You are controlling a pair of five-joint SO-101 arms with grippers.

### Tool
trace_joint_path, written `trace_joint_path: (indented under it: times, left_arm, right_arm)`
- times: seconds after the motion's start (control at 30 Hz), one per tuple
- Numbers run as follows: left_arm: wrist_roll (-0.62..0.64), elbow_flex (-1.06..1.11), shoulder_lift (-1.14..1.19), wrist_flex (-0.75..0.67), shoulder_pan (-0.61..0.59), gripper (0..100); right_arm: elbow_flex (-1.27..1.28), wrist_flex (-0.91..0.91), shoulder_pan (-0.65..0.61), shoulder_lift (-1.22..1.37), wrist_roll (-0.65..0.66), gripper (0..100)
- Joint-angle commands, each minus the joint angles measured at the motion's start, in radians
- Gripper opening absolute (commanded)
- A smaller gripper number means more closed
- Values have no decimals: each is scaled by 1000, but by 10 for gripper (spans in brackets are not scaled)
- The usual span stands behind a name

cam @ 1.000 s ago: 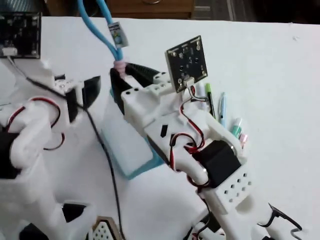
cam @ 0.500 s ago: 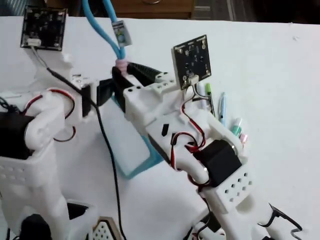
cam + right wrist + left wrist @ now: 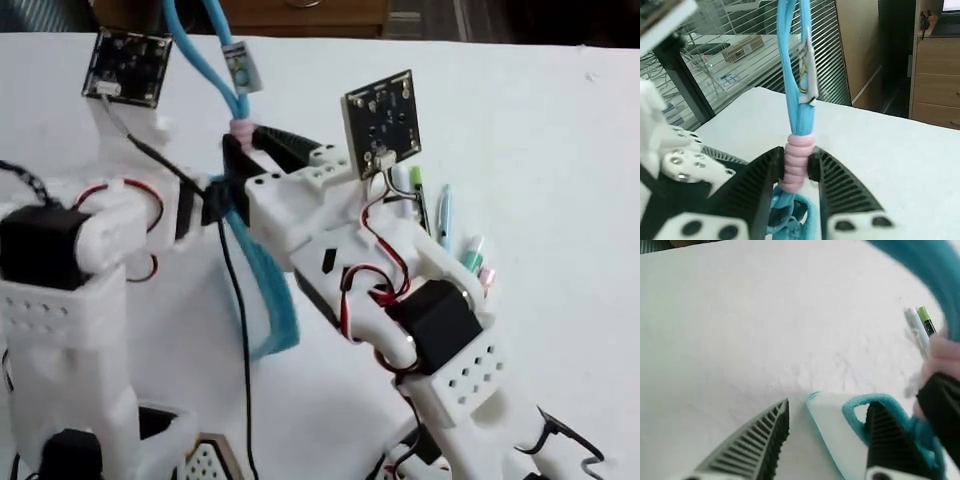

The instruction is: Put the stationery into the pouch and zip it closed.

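Your right pincer [image 3: 796, 172] is clamped tight on the pink coil [image 3: 799, 150] that binds the blue strap [image 3: 797, 55]. The strap runs straight up from it with a small tag [image 3: 807, 75] hanging beside it. That arm stretches forward across the middle of the desk [image 3: 540, 130], its wrist raised. Your left pincer [image 3: 829, 407] stands wide. Its ribbed fingers [image 3: 762, 442] sit on either side of the pouch's corner, and one of them is against a blue loop there. The left arm stands tall on its own side and angles in, so the two pincers nearly meet. The pouch [image 3: 268, 295] is tipped up on edge under them, with its blue rim facing you. The pens [image 3: 443, 215] lie on the desk beyond the right arm, outside the pouch.
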Motion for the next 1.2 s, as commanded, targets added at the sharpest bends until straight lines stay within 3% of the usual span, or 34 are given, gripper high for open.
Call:
trace_joint_path:
  times: [0.0,0.33,0.43,0.6,1.17]
  left_arm:
    - [-9,8,-1,5,7,231]
    - [-80,6,110,-6,1,71]
    - [-80,-2,179,-21,-51,23]
    - [-74,-2,219,-28,-139,24]
    - [-8,-2,223,-44,-142,23]
  right_arm:
    - [-6,-19,1,-13,-6,18]
    - [-8,-8,1,-33,-6,18]
    - [-8,59,1,-62,-6,18]
    - [-8,216,5,-122,-6,18]
    - [-6,556,7,-414,23,17]
